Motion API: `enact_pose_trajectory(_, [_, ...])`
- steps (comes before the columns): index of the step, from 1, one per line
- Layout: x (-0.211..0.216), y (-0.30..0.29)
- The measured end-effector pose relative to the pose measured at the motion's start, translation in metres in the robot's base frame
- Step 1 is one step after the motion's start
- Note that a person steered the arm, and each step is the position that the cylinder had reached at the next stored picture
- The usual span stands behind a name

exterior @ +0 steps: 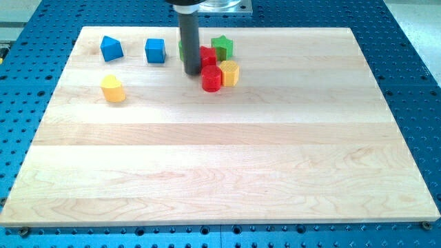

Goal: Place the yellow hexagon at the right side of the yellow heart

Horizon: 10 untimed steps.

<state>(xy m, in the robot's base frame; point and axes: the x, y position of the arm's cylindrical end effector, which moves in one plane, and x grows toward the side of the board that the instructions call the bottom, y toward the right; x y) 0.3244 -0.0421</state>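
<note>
The yellow hexagon (230, 72) sits near the view's top centre, touching a red cylinder (211, 78) on its left. The yellow heart (113, 89) lies apart at the view's left, far to the left of the hexagon. My tip (192, 71) is the lower end of the dark rod. It stands just left of the red cylinder and of a second red block (207, 56), about two block widths left of the hexagon.
A green star (222, 47) sits above the hexagon. A green block (181, 49) is mostly hidden behind the rod. A blue cube (156, 50) and a blue triangular block (111, 48) lie at the top left. The wooden board (220, 172) rests on a blue perforated table.
</note>
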Motion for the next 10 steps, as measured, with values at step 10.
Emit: enact_pose_trajectory(10, [0.046,0.046])
